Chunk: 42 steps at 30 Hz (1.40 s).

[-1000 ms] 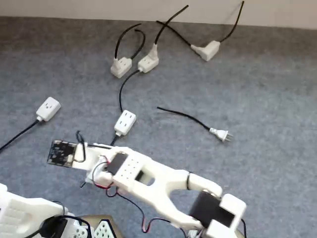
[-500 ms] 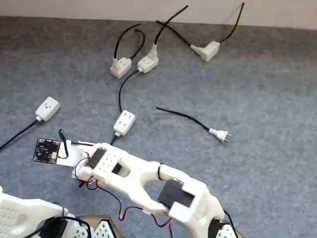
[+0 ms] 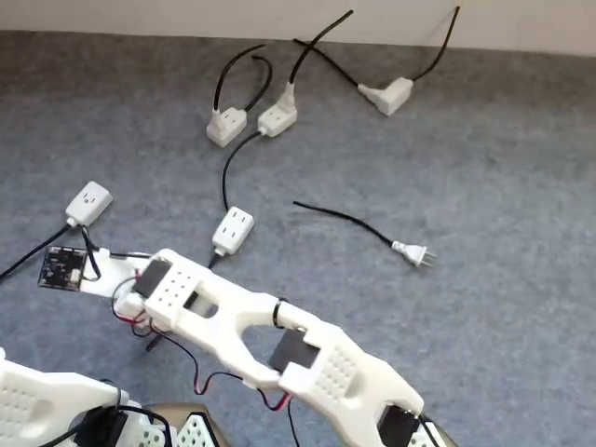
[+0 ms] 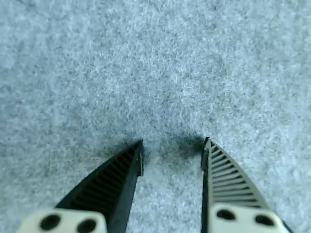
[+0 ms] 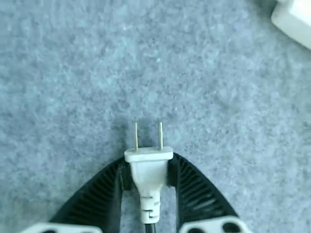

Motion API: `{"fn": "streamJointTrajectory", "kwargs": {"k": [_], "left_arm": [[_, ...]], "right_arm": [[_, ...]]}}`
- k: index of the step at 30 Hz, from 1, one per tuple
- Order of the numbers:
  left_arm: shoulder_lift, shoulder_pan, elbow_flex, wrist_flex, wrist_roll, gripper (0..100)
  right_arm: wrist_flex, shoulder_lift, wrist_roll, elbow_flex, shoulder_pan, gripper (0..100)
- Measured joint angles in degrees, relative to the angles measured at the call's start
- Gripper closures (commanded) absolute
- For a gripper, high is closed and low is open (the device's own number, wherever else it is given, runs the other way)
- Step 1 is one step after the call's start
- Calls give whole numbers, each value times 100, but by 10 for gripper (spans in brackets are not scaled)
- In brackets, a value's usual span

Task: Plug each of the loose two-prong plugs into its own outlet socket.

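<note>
- The right pincer [image 5: 148,167] is pinching a white two-prong plug [image 5: 147,182] by its body. Both metal prongs stick out in front of the fingertips, over the grey counter [image 5: 73,73].
- A white outlet socket [image 5: 294,17] is at the edge of the right wrist view, apart from the prongs.
- In the high view the right arm [image 3: 233,321] reaches low across the front of the counter. Its wrist end is near the single outlet [image 3: 88,203], which lies at the left of that view and has a black cable.
- The left pincer [image 4: 173,145] is spread, with nothing between its fingers, close above the bare counter.
- A second plug [image 3: 414,251] lies loose on the counter with its black cord [image 3: 340,217], well apart from every outlet.
- The middle outlet [image 3: 233,230] lies near the centre of the counter.
- Farther back, the back left outlet [image 3: 226,126] and the back middle outlet [image 3: 277,118] lie just beside each other.
- The back right outlet [image 3: 391,93] is apart from them.
</note>
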Motion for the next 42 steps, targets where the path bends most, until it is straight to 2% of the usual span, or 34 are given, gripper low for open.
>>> {"fn": "streamJointTrajectory", "kwargs": {"k": [9, 18, 23, 29, 35, 42], "left_arm": [[0, 0, -18, 0, 0, 790], [0, 44, -18, 0, 0, 790], [18, 396, -18, 0, 0, 790], [44, 1160, -299, -26, -9, 790], [88, 2646, -1020, 62, 0, 790], [-1073, 3895, -2040, 1037, 985, 790]], "right_arm": [[2127, -70, 0, -2145, 220, 985], [4738, -1363, 9, -4932, 466, 985], [5090, -2400, -141, -5925, 941, 985], [5099, -4114, -202, -5336, 1345, 985], [5099, -6242, -211, -3516, 1327, 985], [4721, -7851, -211, -1301, 1327, 985]]}}
